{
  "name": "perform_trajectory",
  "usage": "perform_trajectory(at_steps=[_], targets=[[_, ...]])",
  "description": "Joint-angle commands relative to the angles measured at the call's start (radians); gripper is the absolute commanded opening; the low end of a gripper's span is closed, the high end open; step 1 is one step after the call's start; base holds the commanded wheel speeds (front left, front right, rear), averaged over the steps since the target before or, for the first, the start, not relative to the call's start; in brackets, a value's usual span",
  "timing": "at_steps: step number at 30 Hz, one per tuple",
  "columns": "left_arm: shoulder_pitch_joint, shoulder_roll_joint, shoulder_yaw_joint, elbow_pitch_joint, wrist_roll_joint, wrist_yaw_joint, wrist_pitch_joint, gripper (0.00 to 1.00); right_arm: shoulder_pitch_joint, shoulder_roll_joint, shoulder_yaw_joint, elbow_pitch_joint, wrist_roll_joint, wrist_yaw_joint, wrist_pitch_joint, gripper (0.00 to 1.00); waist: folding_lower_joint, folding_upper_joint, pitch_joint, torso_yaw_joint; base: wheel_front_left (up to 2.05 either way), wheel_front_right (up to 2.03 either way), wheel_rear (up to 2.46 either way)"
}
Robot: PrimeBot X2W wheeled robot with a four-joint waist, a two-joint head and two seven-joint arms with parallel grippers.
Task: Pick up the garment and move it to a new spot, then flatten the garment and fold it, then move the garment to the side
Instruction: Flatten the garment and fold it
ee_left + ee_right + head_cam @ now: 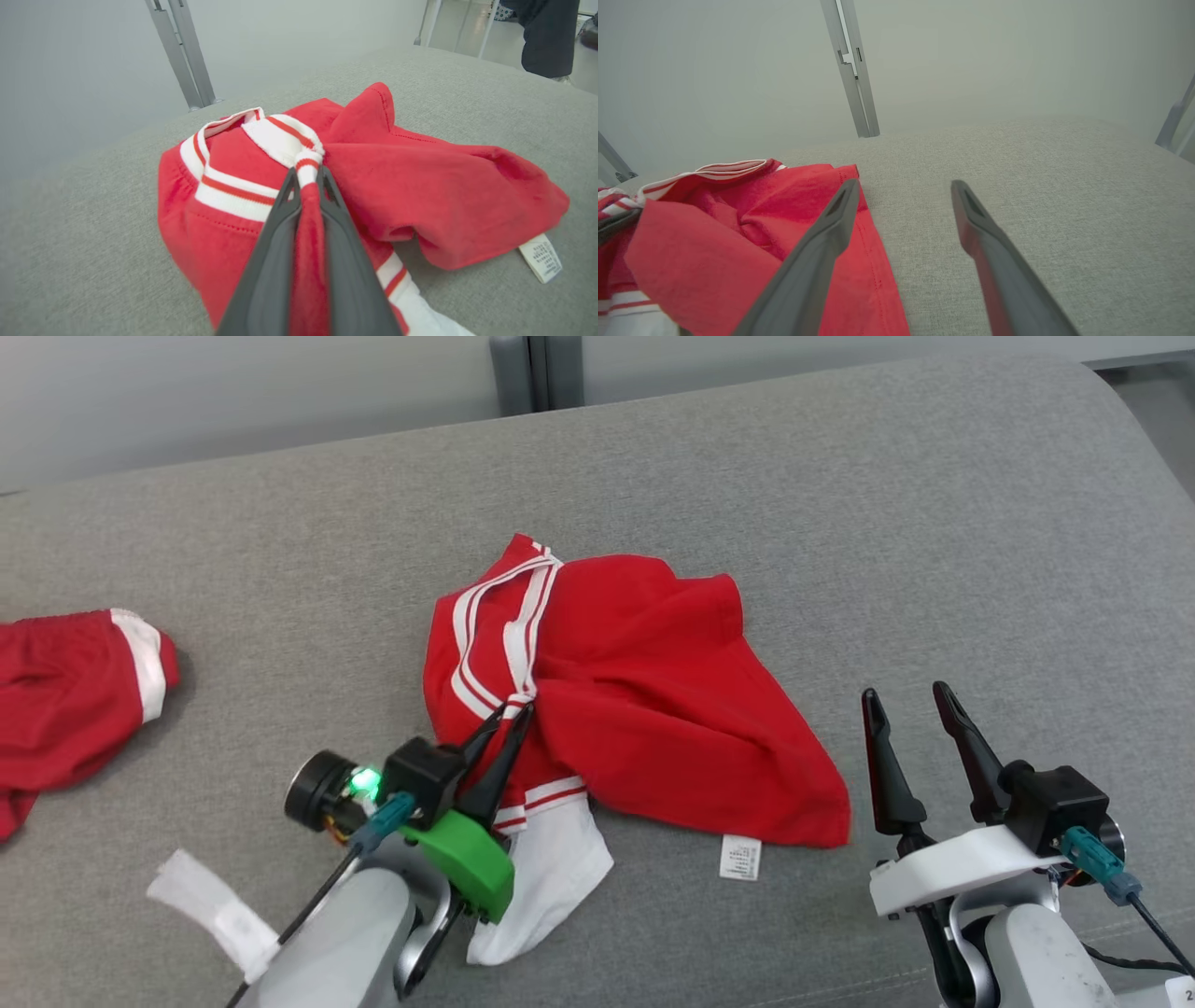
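Clamping its fingers on the striped trim of the garment, the left gripper should lift slowly, the right gripper beside the garment, fingers apart.

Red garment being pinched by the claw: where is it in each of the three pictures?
Head view: red garment at centre, left gripper shut on its striped band.
Left wrist view: garment at centre, pinched between the fingers.
Right wrist view: garment lower left, beside the open right gripper.
Shared landmark: grey post behind.
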Motion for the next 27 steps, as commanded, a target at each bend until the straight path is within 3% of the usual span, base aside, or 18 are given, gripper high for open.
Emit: perform_trajectory(at_steps=[1,11,12,13,27], targets=[[0.046,0.010,0.034,-0.032,-0.018,0.008,0.000,0.00,0.007,-0.002,-0.001,0.005,-0.006,-0.001,-0.003,1.00,0.0000,0.0000,-0.007,0.025,0.00,0.00,0.00],[0.240,0.002,0.193,-0.090,-0.022,0.013,0.000,0.03,0.010,-0.002,0.006,0.032,-0.017,-0.001,-0.003,1.00,0.0000,0.0000,-0.030,0.073,0.00,0.00,0.00],[0.253,-0.002,0.208,-0.093,-0.012,0.013,0.000,0.47,0.012,-0.002,0.008,0.035,-0.019,-0.001,-0.003,1.00,0.0000,0.0000,-0.034,0.076,0.00,0.00,0.00],[0.261,-0.006,0.219,-0.096,-0.005,0.012,0.000,1.00,0.014,-0.002,0.007,0.037,-0.019,-0.001,-0.003,1.00,0.0000,0.0000,-0.038,0.080,0.00,0.00,0.00],[0.413,-0.058,0.475,-0.329,0.107,-0.021,0.000,1.00,0.049,-0.002,-0.005,0.053,-0.030,-0.001,-0.003,1.00,0.0000,0.0000,-0.089,0.131,0.00,0.00,0.00]])
